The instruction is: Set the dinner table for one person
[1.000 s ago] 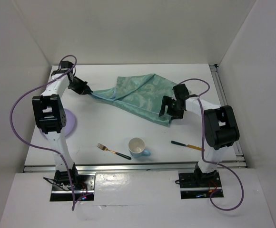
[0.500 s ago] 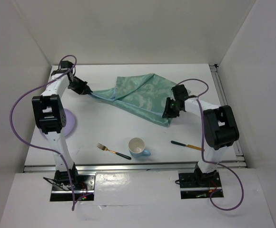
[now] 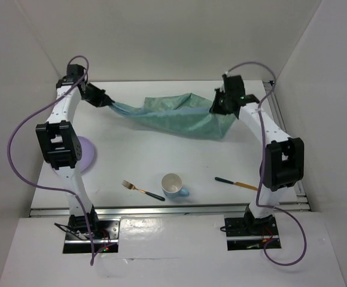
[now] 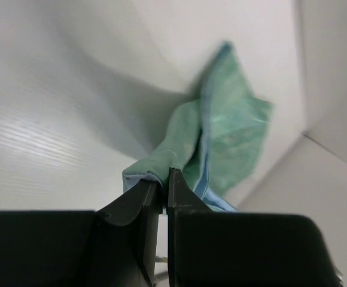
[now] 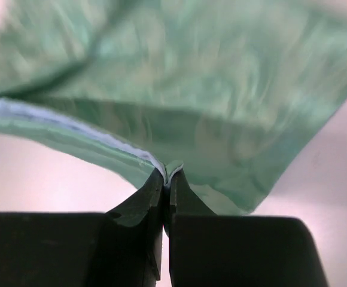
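Note:
A teal patterned cloth [image 3: 179, 116] hangs stretched between both grippers above the far part of the white dinner table [image 3: 131, 158]. My left gripper [image 3: 109, 103] is shut on the cloth's left corner [image 4: 155, 167]. My right gripper [image 3: 215, 106] is shut on the cloth's right edge [image 5: 173, 164], with the fabric [image 5: 191, 89] billowing beyond the jaws. Near the front lie a fork [image 3: 142, 190], a white cup [image 3: 173, 185] with a blue handle, and a knife [image 3: 236, 183]. A lilac plate [image 3: 85, 153] sits at the left, partly hidden by my left arm.
White walls enclose the table at the back and both sides. Aluminium rails [image 3: 167, 208] run along the near edge and the right edge. Purple cables loop off both arms.
My right gripper closed on the cloth's right edge and lifted it toward the back right. The left gripper rose slightly with its corner, so the cloth now hangs stretched between them.

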